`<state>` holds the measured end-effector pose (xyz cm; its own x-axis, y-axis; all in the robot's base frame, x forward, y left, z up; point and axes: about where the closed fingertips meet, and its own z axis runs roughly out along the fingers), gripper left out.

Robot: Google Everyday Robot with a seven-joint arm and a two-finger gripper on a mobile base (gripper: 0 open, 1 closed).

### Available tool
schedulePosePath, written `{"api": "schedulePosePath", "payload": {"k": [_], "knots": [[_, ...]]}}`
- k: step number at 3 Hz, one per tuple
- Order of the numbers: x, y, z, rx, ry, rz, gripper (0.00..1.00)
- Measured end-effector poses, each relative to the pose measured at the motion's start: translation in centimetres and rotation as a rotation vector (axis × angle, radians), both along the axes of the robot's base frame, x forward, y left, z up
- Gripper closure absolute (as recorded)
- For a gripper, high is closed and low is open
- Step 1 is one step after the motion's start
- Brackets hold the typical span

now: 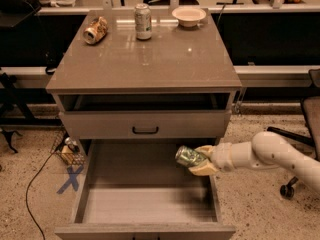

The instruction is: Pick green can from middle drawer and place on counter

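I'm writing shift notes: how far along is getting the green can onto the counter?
Done: the middle drawer stands open and the claw grips the green can. In hand: the can hangs on its side near the drawer's right wall, seemingly off the floor. Left: carry it up and set it on the counter, which holds no green can yet.

The gripper (pixel 199 162), at four o'clock, clasps the green can (pixel 187 156) and hides its right end. The middle drawer (pixel 140 204) has its front cropped at six o'clock, the arm (pixel 270 152) at four.
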<state>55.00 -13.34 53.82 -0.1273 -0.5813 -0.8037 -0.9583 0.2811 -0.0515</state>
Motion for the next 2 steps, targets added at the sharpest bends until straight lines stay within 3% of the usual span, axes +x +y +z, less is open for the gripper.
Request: {"api": "schedulePosePath", "payload": {"k": [1,2], "knots": [[-0.90,-0.19,1.20,0.019,0.017,0.063,1.00],[-0.97,-0.15,1.17,0.020,0.019,0.065,1.00]]}}
